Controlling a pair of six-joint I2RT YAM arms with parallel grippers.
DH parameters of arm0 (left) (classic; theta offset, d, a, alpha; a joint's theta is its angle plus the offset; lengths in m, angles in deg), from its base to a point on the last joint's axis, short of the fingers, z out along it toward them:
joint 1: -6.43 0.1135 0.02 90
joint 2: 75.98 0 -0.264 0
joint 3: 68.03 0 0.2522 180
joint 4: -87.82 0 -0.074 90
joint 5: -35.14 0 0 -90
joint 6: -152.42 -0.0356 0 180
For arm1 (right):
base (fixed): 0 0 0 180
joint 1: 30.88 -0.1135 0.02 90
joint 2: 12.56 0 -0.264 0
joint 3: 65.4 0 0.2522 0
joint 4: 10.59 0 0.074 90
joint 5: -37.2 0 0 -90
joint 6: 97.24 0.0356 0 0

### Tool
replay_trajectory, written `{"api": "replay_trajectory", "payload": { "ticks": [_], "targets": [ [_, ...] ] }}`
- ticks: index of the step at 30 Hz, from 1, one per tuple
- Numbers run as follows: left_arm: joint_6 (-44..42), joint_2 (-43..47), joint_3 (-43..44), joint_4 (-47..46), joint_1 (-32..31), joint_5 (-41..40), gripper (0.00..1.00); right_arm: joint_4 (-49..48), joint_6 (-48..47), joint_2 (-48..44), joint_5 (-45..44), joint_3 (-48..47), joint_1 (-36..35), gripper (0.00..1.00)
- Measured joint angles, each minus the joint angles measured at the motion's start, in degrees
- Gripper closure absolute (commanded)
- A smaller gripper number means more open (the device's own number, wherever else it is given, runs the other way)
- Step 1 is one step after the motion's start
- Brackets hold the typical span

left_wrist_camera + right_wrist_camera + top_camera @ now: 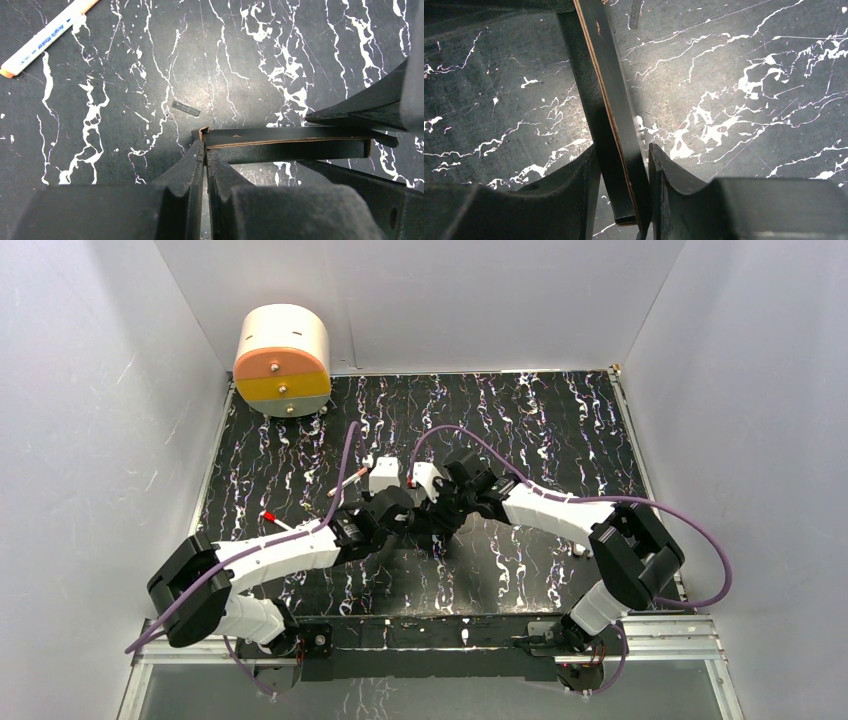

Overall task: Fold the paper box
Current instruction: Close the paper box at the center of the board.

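Note:
The paper box (285, 142), long, black and narrow with standing walls and a brown cut edge, hangs just above the marbled table between both grippers. My left gripper (205, 150) is shut on its near end, where the corner curls over the tips. My right gripper (621, 146) is shut across the box's (604, 75) other end, both fingers against its sides. In the left wrist view the right fingers (365, 105) show at the far right. From the top camera both grippers (405, 512) (445, 510) meet mid-table and mostly hide the box.
A white marker pen (45, 40) lies on the table to the left of the grippers. A small black scrap (186, 108) lies just beyond the box. A cream and orange drum (283, 360) stands in the back left corner. White walls close in three sides.

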Motion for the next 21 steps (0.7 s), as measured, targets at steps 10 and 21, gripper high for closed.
{"api": "replay_trajectory", "payload": {
  "ticks": [10, 21],
  "targets": [
    [-0.5, 1.8, -5.4, -7.1, -2.0, -6.3, 0.97, -2.7, 0.3, -1.2, -1.1, 1.9, -0.7, 0.61],
    [0.5, 2.5, -6.4, -7.5, -3.5, -8.4, 0.67, -2.6, 0.7, -1.2, -1.3, 2.0, -0.7, 0.62]
  ]
}}
